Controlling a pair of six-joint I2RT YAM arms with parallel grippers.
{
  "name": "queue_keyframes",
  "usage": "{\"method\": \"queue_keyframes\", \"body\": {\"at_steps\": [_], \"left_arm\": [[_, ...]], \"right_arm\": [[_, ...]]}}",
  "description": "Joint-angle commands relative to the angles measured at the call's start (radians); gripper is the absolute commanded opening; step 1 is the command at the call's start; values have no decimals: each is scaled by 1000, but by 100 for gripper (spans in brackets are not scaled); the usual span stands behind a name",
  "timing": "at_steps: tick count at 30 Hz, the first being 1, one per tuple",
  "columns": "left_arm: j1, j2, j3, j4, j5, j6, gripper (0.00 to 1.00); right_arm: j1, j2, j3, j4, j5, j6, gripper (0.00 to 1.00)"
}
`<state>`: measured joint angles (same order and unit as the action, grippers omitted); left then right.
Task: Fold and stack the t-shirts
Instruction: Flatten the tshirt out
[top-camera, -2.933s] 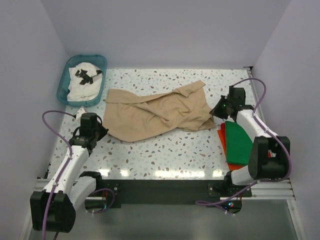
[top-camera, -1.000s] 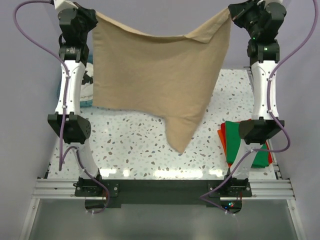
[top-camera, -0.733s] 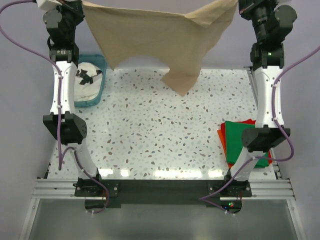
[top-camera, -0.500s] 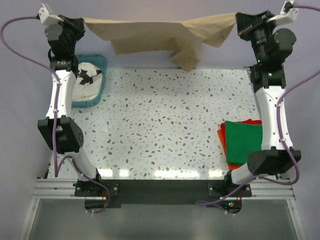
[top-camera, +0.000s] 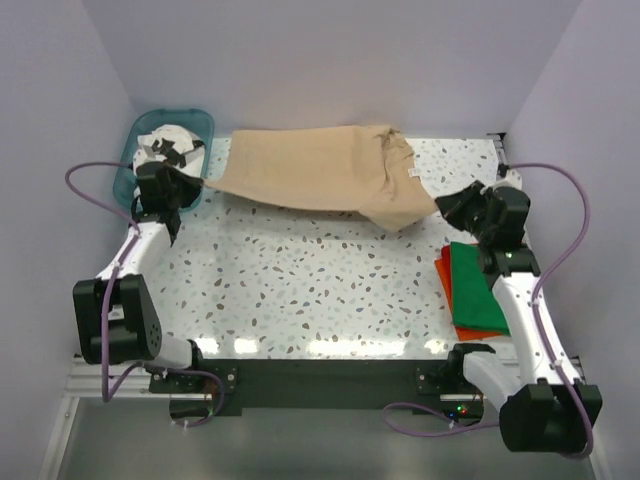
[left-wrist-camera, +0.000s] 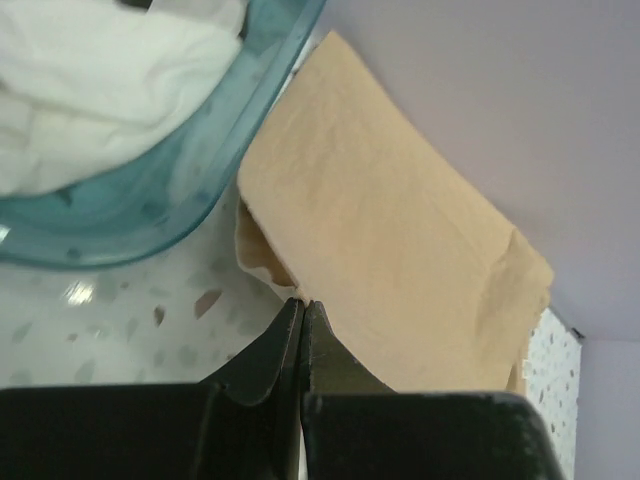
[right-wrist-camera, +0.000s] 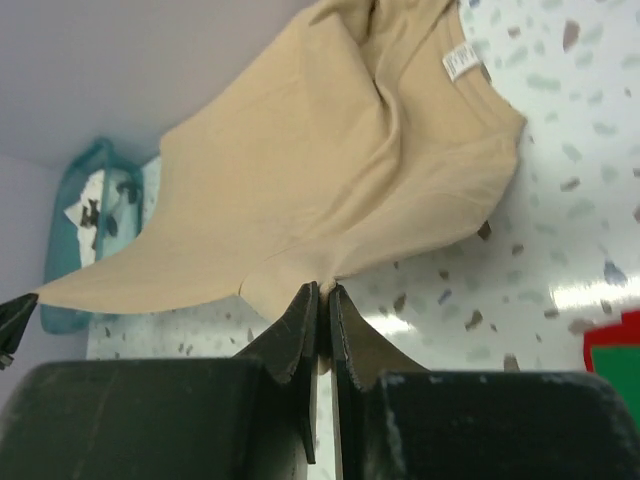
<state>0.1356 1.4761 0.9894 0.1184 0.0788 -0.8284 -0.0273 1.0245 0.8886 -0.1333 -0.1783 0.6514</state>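
Observation:
The tan t-shirt hangs stretched over the far part of the table, held at both ends. My left gripper is shut on its left edge, next to the basket; the wrist view shows the cloth pinched at the fingertips. My right gripper is shut on its right edge, the cloth pinched at the tips. A green t-shirt lies folded on a red-orange one at the right. A white t-shirt with black print sits in the basket.
The teal plastic basket stands at the back left corner, also in the left wrist view. The speckled table stretches in front of the tan shirt. Lilac walls close in the back and sides.
Both arms have come down from high above the table, lowering the hanging tan t-shirt. It now hangs spread above the far side, both grippers still clamped on it.

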Motion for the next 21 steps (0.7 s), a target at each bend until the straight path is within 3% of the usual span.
{"method": "queue_keyframes", "body": {"at_steps": [1, 12, 21], "left_arm": [[9, -120, -133, -8, -43, -18, 0], [10, -437, -524, -223, -227, -67, 0], [9, -563, -569, -344, -318, -61, 0]], "right_arm": [[-3, -118, -115, -103, -27, -27, 0], [0, -362, -410, -394, -125, -39, 0], [18, -648, -536, -577, -217, 31, 0]]}}
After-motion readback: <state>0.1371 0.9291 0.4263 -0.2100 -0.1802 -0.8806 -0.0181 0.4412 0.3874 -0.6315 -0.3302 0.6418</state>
